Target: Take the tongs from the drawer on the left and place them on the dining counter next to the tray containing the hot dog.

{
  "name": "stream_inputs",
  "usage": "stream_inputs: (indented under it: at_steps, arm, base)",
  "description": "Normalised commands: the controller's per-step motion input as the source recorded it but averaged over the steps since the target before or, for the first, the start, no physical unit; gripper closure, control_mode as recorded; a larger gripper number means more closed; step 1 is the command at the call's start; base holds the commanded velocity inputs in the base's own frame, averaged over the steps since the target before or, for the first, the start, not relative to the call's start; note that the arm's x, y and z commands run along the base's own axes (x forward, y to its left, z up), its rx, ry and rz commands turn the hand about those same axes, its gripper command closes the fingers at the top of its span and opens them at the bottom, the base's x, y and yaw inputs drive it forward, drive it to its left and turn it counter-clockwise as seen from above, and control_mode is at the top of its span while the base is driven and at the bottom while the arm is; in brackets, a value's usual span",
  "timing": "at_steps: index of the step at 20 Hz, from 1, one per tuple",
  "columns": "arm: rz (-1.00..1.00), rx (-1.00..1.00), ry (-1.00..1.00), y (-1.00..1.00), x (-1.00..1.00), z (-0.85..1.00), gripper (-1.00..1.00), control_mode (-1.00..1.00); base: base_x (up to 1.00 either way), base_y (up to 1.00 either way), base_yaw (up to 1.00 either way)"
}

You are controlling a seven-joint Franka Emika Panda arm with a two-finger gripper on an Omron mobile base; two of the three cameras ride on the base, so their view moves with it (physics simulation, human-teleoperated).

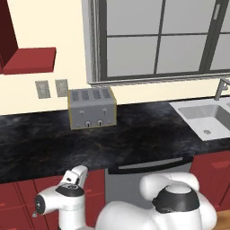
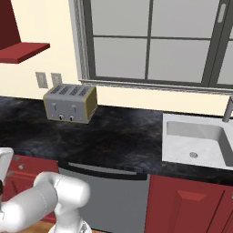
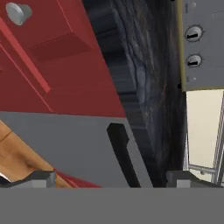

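The dark red drawer with its small round silver knob fills the upper left of the hand view, and its front looks closed. My gripper is open, its fingertips wide apart with nothing between them. It hangs in front of the cabinet fronts below the counter edge, apart from the knob. In the left base view the white hand sits low before the red drawer front. The tongs are hidden. The dining counter, the tray and the hot dog are out of view.
A grey dishwasher front with a dark bar handle lies right of the drawer. On the black marbled kitchen counter stands a silver toaster. A white sink is set in at the right, under a large window.
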Motion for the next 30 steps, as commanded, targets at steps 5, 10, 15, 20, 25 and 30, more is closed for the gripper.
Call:
stream_inputs:
  at_steps: [5, 10, 15, 20, 25, 30]
  arm:
    - [0.01, -0.05, -0.14, 0.03, 0.00, -0.33, -1.00, -1.00]
    - [0.04, 0.00, -0.10, 0.16, 0.00, -0.20, -1.00, -1.00]
    - [0.06, 0.00, -0.09, 0.09, 0.00, -0.06, -1.00, -1.00]
    - [0.14, 0.00, -0.14, 0.04, 0.00, -0.06, -1.00, -1.00]
    - [0.19, 0.00, -0.02, 0.00, 0.00, -0.14, -1.00, -1.00]
    - [0.19, 0.00, 0.06, 0.00, 0.00, -0.10, -1.00, -1.00]
  base:
    - [0.00, 0.00, 0.00]
    - [0.00, 0.00, 0.00]
    - [0.00, 0.00, 0.00]
    - [0.00, 0.00, 0.00]
    - [0.00, 0.00, 0.00]
    - [0.00, 0.00, 0.00]
